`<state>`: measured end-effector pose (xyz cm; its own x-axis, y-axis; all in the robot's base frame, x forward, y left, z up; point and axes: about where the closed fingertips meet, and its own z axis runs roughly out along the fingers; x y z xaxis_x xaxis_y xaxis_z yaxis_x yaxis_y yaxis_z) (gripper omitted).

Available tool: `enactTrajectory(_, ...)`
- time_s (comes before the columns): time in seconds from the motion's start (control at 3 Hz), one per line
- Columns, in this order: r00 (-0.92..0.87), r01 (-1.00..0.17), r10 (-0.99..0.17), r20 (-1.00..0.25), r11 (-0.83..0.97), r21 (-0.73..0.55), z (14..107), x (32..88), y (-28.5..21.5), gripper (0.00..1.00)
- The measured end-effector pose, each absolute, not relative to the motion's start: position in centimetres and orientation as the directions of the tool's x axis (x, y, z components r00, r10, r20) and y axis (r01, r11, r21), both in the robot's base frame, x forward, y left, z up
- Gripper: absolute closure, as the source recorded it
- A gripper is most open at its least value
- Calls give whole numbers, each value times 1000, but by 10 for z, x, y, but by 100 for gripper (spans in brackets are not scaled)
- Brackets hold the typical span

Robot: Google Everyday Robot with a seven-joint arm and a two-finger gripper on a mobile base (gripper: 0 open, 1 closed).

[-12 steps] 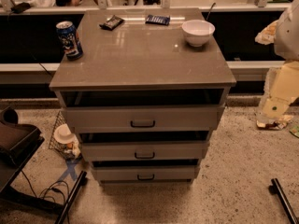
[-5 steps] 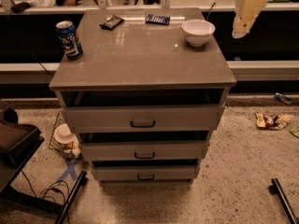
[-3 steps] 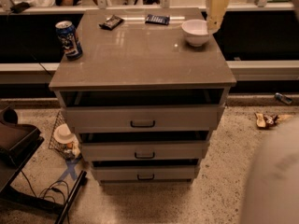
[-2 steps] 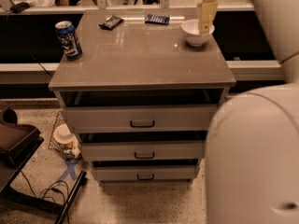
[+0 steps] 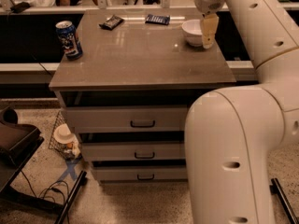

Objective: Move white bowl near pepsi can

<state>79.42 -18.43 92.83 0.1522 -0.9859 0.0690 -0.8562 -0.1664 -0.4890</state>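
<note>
Gripper at right rim of small glossy white bowl, hold can't tell; shallow pinch could tip it en route to blue alu pepsi can

Can stands on the cabinet top, at the left edge. Bowl is on the same top, far right, towards the back, well apart from the can. Two packets lie along the back edge, between can and bowl. Gripper hangs at the bowl's right side, overlapping its rim. Arm fills the right foreground. Basket sits on the floor, left of the drawers.
</note>
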Motion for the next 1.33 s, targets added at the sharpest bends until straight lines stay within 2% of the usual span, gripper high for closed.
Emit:
enactTrajectory(0.67, 149, -864, -986, 73, -166, -475, 916, 800, -183, 0)
enactTrajectory(1.33, 101, -921, -995, 2, -95, -378, 867, 796, -198, 0)
